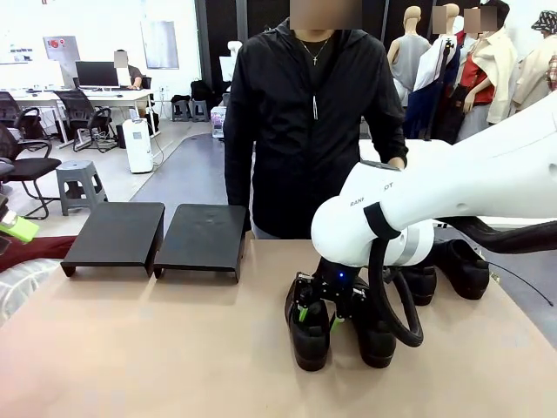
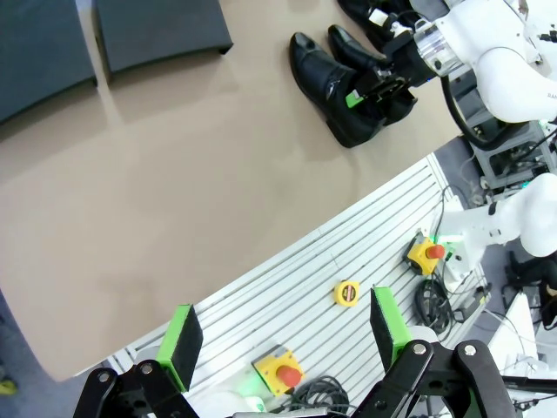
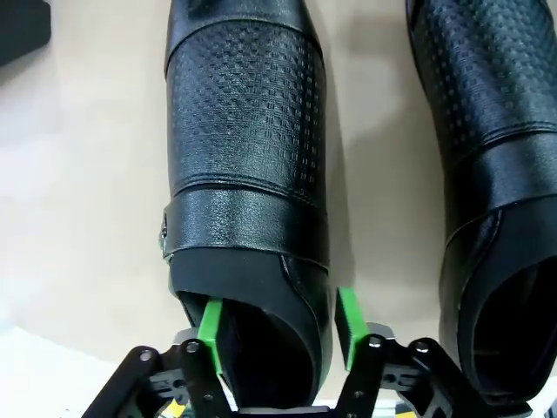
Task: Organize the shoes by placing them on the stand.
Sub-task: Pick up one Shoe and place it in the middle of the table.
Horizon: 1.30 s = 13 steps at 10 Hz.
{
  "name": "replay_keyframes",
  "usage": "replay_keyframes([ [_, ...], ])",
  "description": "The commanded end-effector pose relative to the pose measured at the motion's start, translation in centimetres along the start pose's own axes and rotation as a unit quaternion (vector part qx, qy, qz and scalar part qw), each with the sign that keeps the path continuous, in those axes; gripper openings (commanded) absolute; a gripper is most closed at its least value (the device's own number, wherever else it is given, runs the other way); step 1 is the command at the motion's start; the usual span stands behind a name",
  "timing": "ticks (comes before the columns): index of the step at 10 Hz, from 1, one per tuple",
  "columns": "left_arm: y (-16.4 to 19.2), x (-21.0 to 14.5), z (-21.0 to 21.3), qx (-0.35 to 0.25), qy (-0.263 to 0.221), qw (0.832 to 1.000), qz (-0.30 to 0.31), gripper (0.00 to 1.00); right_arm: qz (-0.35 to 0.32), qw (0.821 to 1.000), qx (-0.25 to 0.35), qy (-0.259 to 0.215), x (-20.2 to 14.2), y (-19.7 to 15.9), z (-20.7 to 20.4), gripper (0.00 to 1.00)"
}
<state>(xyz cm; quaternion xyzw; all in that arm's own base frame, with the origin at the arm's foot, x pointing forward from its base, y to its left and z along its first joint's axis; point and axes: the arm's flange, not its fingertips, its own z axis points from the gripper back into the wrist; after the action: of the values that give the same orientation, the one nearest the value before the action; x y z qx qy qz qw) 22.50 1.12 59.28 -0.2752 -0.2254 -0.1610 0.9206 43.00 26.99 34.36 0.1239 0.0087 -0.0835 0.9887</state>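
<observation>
Table: tan top (image 1: 174, 348); a person (image 1: 305, 122) in a black jacket stands at the far side.
Shoes (image 1: 374, 335): four on the table's right half.
Stand (image 1: 202, 237): two black units side by side at the far left, well apart from the shoes.
Target shoe (image 3: 248, 139): nearest-left of the four, its neighbour (image 3: 496, 174) just beside it.
Right gripper (image 3: 278, 320): spread at the target shoe's heel end, one green pad (image 3: 211, 326) inside the opening, the other outside the side wall; not clamped.
Right arm: comes in from the right, wrist bent down over the shoe.
Left gripper (image 2: 285, 329): released, pads wide apart, above a white slatted frame (image 2: 348, 252) off the table's near edge.
</observation>
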Motion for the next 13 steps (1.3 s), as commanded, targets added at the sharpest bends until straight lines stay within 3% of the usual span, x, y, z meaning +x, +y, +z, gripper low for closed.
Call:
replay_keyframes([
  [1,0.2,0.0,0.2,-0.011,-0.001,1.000,-0.008,1.00,-0.016,1.000,0.006,-0.010,-0.2,0.3,-0.5,0.00],
  [8,0.2,0.0,0.2,-0.011,-0.001,1.000,-0.008,1.00,-0.002,1.000,-0.004,0.000,-1.0,1.1,0.6,0.00],
  [9,0.2,0.0,0.2,-0.011,-0.001,1.000,-0.008,1.00,0.014,1.000,0.000,0.002,-2.3,1.7,2.3,0.00],
  [11,0.2,0.0,0.2,-0.011,-0.001,1.000,-0.008,1.00,0.038,0.999,0.012,-0.015,-8.1,2.7,8.2,0.00],
  [13,0.2,0.0,0.2,-0.011,-0.001,1.000,-0.008,1.00,0.084,0.995,0.031,-0.032,-13.7,2.5,11.6,0.00],
])
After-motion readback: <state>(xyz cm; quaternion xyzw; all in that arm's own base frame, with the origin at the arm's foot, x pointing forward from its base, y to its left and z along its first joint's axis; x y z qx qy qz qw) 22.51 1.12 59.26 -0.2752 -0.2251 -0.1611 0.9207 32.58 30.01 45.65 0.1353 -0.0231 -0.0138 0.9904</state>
